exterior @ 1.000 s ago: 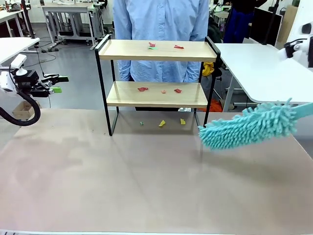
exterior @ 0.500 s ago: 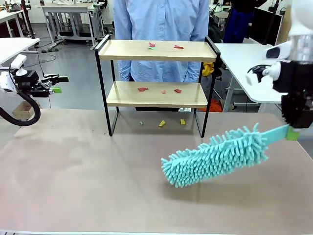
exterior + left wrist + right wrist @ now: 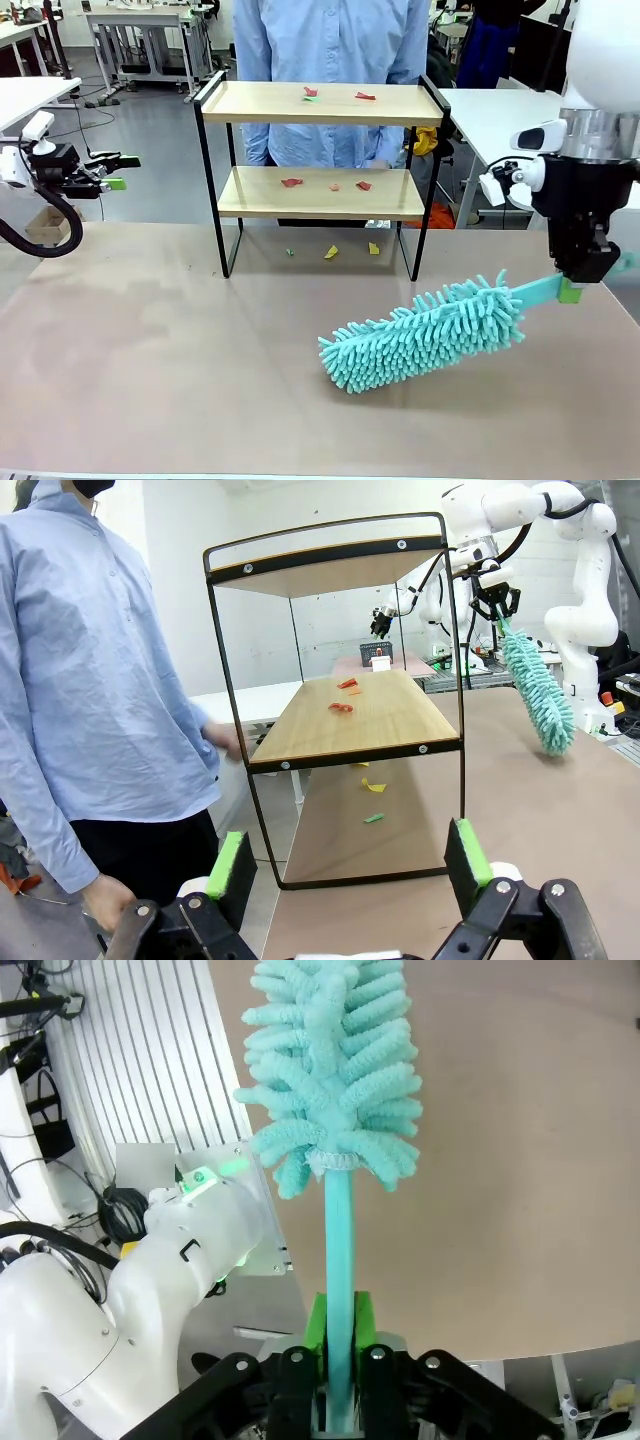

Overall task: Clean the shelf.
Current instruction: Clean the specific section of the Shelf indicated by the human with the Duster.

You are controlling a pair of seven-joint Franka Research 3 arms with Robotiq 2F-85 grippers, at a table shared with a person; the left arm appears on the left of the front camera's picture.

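The shelf (image 3: 260, 100) stands at the table's far middle, a two-board rack in a black frame, and from the side it appears as the shelf (image 3: 385, 720). Small red scraps (image 3: 365, 96) lie on its top board, more scraps (image 3: 292, 182) on the lower board, and yellow bits (image 3: 331, 253) on the table beneath. My right gripper (image 3: 572, 288) is shut on the handle of a teal fluffy duster (image 3: 425, 330), whose head hangs low over the table in front of the shelf. In the right wrist view the duster (image 3: 335, 1070) runs straight out from the right gripper (image 3: 338, 1360). My left gripper (image 3: 120, 171) stays open at far left, seen as the left gripper (image 3: 350, 855).
A person in a blue shirt (image 3: 330, 40) stands right behind the shelf, one hand (image 3: 225, 742) near its lower board. White tables (image 3: 520, 130) flank the scene. The brown table (image 3: 150, 360) spreads wide in front of the shelf.
My right arm has swung in from the right edge, carrying the duster left and downward over the table. The left arm has not moved.
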